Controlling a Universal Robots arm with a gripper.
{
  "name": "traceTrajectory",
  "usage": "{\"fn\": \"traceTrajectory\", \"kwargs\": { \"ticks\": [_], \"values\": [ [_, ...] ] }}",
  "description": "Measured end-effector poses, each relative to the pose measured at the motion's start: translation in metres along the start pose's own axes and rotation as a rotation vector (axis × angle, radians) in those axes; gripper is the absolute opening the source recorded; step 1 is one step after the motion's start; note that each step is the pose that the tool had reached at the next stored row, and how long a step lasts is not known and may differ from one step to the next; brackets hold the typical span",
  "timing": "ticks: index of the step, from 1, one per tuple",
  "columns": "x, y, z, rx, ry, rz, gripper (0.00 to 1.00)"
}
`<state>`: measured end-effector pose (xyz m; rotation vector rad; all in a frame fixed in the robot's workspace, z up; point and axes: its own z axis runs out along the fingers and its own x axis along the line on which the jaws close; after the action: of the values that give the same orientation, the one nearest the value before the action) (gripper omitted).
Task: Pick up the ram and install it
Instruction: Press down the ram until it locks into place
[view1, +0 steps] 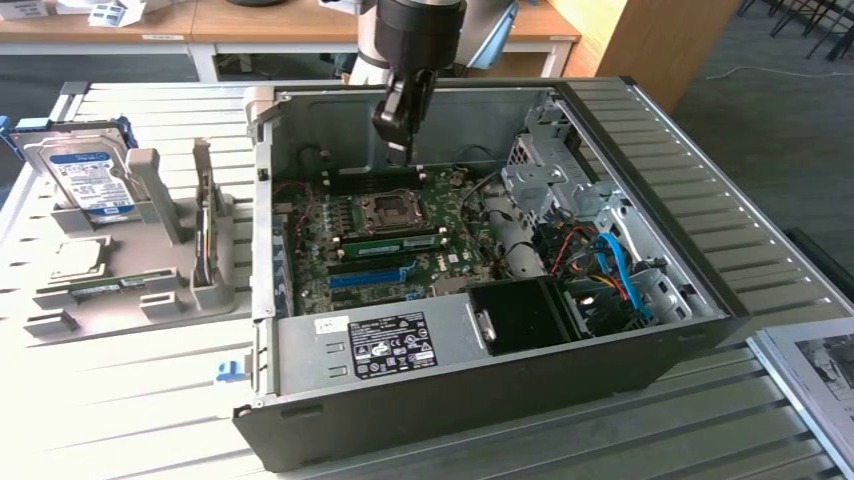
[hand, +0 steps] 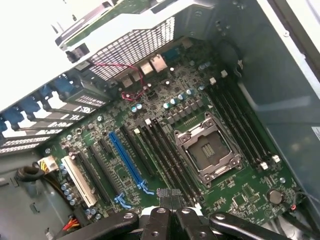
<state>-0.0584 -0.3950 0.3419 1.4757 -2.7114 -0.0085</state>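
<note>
The ram (view1: 394, 241), a long green stick, lies seated in a memory slot on the motherboard (view1: 441, 262), just on the near side of the open processor socket (view1: 391, 208). My gripper (view1: 398, 152) hangs above the board inside the open computer case (view1: 467, 400), over the far edge of the socket and well clear of the ram. Its fingers are shut with nothing between them. From the wrist, the shut gripper (hand: 167, 214) sits above the row of dark memory slots (hand: 167, 155), between the blue slot (hand: 127, 160) and the processor socket (hand: 206, 150).
On the exterior view's left, a grey stand (view1: 134, 280) holds a hard drive (view1: 87, 175) with a blue-white label and a square silver processor (view1: 80, 258). Inside the case are a grey power supply (view1: 527, 315), a drive cage (view1: 554, 175) and blue and red cables (view1: 614, 265).
</note>
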Motion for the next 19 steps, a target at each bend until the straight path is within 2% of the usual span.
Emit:
{"fn": "traceTrajectory", "kwargs": {
  "ticks": [19],
  "values": [
    [0.0000,0.0000,0.0000,-0.0070,-0.0042,0.173,0.10]
  ]
}}
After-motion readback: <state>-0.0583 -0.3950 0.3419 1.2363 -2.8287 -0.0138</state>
